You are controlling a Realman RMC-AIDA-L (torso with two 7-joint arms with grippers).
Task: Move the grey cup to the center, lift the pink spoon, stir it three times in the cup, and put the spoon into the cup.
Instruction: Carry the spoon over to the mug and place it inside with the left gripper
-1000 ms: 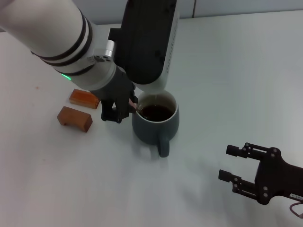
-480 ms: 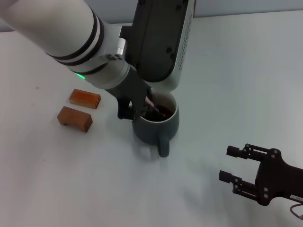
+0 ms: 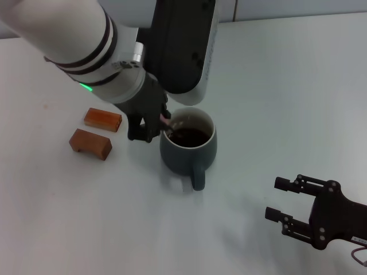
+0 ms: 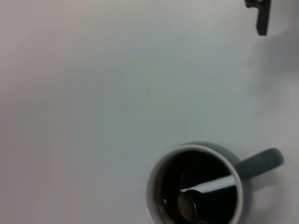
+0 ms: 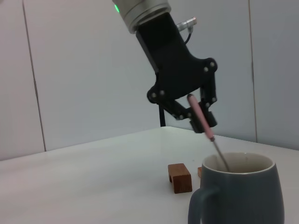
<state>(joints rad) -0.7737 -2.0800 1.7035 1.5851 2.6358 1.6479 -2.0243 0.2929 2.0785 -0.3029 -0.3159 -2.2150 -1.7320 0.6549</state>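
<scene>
We see the rounded blue-grey ceramic cup (image 3: 189,146) standing on the white bench (image 3: 275,97), holding dark brown liquid, its stubby handle pointing toward the robot. The slim pink-handled spoon (image 5: 202,117) leans into it, its silver bowl (image 4: 187,206) sunk in the liquid. Our left gripper (image 3: 150,123) pinches the spoon's handle above the rim. The right gripper (image 3: 281,199) rests spread open, well apart. Two brown wooden blocks (image 3: 90,143) lie beside the cup.
</scene>
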